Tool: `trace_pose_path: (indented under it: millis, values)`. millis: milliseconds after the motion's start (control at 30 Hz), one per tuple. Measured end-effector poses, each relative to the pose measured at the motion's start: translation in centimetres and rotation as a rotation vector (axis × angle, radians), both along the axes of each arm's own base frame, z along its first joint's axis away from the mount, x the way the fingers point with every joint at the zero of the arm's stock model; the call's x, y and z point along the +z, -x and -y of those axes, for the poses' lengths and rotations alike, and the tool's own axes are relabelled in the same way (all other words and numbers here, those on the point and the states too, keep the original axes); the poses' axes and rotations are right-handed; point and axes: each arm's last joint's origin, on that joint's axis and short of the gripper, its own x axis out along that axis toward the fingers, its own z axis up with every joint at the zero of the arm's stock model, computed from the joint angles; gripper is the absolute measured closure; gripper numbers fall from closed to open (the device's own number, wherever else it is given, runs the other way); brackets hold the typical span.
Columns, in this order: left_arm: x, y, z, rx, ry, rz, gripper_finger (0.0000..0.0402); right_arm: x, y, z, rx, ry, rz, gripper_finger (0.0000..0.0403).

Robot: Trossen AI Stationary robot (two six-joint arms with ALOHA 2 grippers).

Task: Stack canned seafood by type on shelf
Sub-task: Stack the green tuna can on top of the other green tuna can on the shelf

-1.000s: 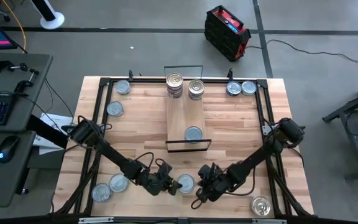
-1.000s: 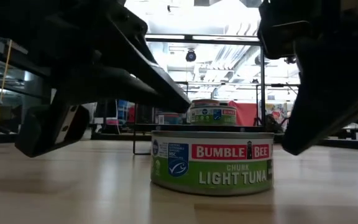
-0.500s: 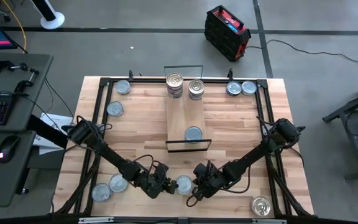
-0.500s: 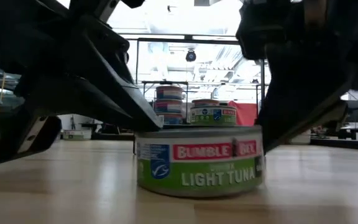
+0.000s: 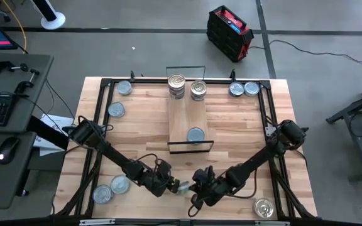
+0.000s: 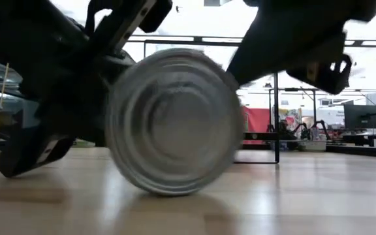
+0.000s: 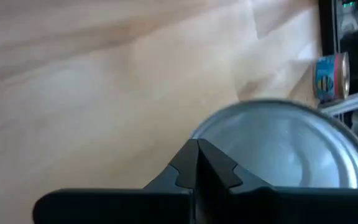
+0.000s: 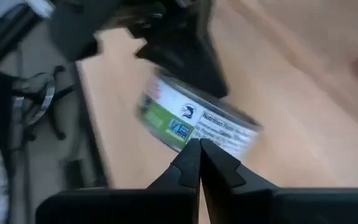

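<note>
We've got the tuna tin [image 6: 168,121] tipped on edge btwn both closed pincers [image 5: 168,184] [image 5: 198,188], neither gripping; it could roll off the worktop [image 5: 231,135]

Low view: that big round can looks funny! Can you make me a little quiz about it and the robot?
1. Fill in: the green-label can is tipped up on its ____.
2. True or false: the left tool and the right tool are both wide open.
3. Pick one: on the shelf, the lone can sits at A) the end nearest the arms, B) the far end, C) the middle.

Key: 1 edge; 2 false, both are shut; 3 A.
</note>
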Motion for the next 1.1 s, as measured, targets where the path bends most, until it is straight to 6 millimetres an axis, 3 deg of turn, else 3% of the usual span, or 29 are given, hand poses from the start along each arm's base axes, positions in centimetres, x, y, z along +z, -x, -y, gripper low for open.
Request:
trace_pose_path:
  millis: [300, 400, 600, 767, 900, 1100]
  values:
    - [0.6, -0.4, -1.1, -0.111, -0.089, -0.013, 0.0401, 0.8, -0.7, 0.6, 0.028, 0.043, 0.025, 0.0403]
    - [2.5, 0.1, -1.6, -0.158, -0.151, -0.025, 0.0401, 2.2, -0.4, 0.8, 0.070, 0.074, 0.062, 0.0403]
    - [5.9, 3.2, -1.7, -0.207, -0.309, -0.099, 0.0401, 4.9, -0.5, 1.4, 0.251, 0.144, 0.148, 0.0403]
    - [8.8, 6.5, 0.6, -0.210, -0.403, 0.003, 0.0401, 6.7, -3.1, 2.2, 0.462, 0.181, 0.165, 0.0395]
    - [10.2, 8.8, 3.0, -0.168, -0.384, 0.131, 0.0401, 7.3, -5.4, 2.7, 0.603, 0.284, 0.093, 0.0351]
    - [10.6, 11.0, 5.0, -0.085, -0.339, 0.238, 0.0401, 6.8, -7.6, 2.9, 0.810, 0.372, -0.039, 0.0227]
